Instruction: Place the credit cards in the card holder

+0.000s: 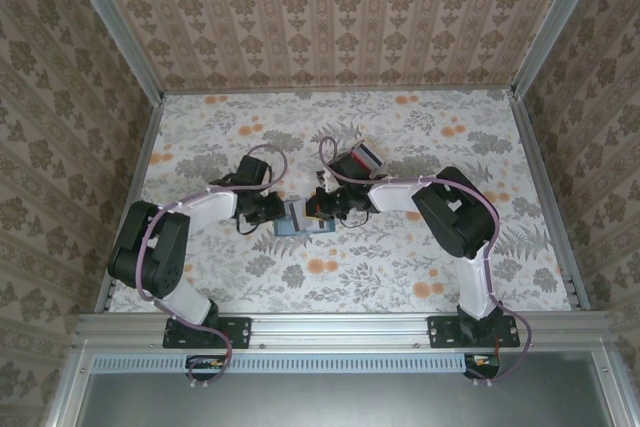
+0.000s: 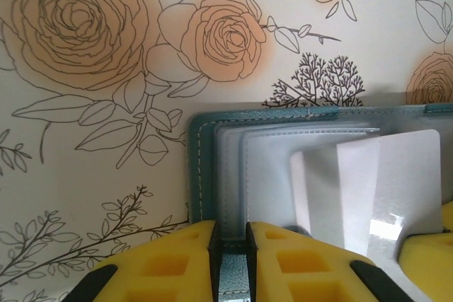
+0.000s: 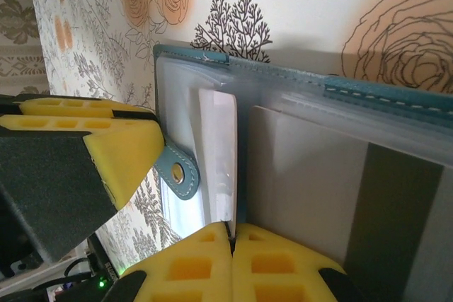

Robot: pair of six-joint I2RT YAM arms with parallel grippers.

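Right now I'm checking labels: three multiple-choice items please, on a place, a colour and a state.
1. Where does the card holder lie? A centre B far right corner C near rail
2. What colour is the card in the right gripper? A green B white C black
3. How is the left gripper? A wide open B shut on a red card C shut on the card holder
Answers: 1 A, central in the top view; 2 B, pinched edge-on, plainly white; 3 C, it clamps the teal edge.
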